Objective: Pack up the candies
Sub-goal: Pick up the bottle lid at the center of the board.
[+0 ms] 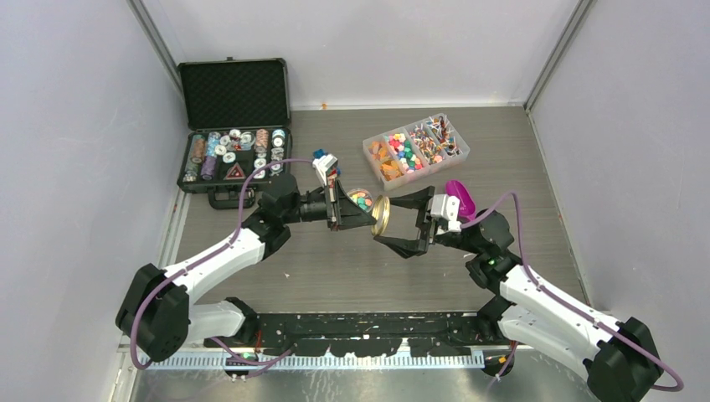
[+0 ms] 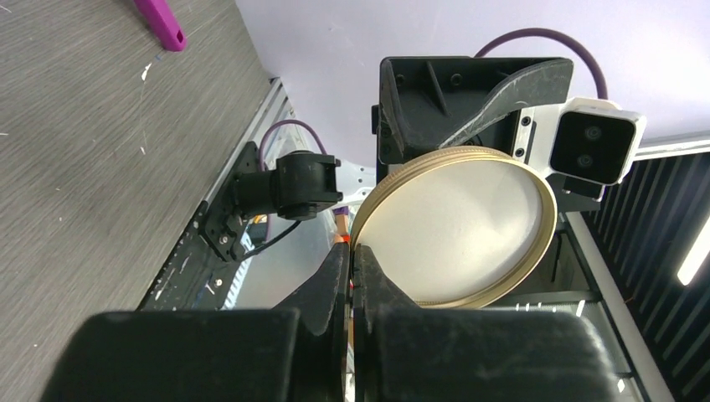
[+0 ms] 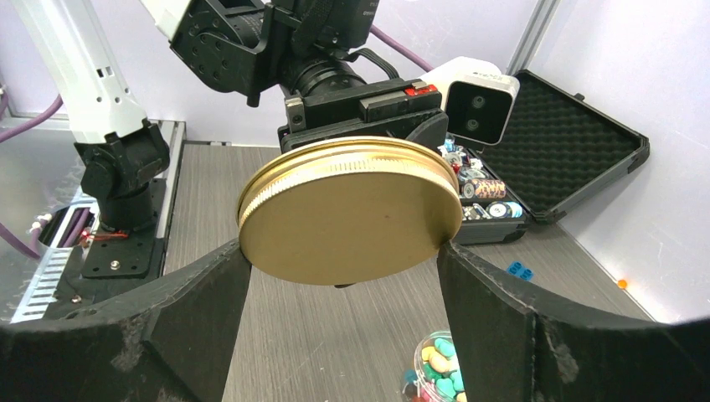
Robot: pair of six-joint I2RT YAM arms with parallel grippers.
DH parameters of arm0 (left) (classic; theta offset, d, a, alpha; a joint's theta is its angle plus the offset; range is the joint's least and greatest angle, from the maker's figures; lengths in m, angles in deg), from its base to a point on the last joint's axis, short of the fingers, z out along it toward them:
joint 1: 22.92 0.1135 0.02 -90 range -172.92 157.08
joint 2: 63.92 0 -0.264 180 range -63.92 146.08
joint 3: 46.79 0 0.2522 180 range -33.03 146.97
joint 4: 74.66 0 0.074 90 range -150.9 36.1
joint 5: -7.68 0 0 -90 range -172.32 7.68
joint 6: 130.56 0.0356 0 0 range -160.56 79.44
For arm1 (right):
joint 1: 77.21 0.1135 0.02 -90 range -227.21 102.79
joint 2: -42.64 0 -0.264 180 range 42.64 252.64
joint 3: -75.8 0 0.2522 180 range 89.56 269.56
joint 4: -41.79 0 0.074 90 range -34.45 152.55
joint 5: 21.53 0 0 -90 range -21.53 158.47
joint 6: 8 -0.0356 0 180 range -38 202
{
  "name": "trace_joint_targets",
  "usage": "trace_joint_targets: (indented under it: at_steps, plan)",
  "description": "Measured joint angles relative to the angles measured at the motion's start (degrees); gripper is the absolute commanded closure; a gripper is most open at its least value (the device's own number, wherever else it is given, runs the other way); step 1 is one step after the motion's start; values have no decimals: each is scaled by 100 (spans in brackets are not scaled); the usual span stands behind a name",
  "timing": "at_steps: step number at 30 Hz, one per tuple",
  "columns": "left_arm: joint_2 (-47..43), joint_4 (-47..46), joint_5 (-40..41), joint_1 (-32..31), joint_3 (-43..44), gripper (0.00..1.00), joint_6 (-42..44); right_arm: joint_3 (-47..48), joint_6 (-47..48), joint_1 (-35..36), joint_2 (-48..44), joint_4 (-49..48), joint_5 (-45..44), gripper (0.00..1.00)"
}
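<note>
Left hand [image 2: 353, 261] pinching lid [image 2: 456, 226] rim, right hand [image 3: 339, 255] clamping it; candies [image 3: 437, 373] in jar [image 3: 412, 378] below

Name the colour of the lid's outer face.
The lid is gold, clearest in the right wrist view.

Brushed gold metal lid [image 3: 343, 213] with ribbed rim, matt grey wood-grain table [image 3: 335, 335], egg-crate foam in black case [image 3: 553, 138]
</note>
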State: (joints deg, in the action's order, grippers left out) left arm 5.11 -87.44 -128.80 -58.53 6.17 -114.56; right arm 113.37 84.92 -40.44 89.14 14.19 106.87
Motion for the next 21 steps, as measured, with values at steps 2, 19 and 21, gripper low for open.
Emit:
trace_joint_targets:
  at_steps: [2, 19, 21]
  plan:
    - [11, 52, -68, 22, 37, 100, 70, 42, 35, 0, 0, 72, 13, 14]
    - [153, 629, -437, 177, 308, 100, 752, 330, 96, 22, 229, 595, 155, 17]
    - [162, 732, -459, 223, 352, 100, 817, 330, 111, 28, 205, 682, 37, 19]
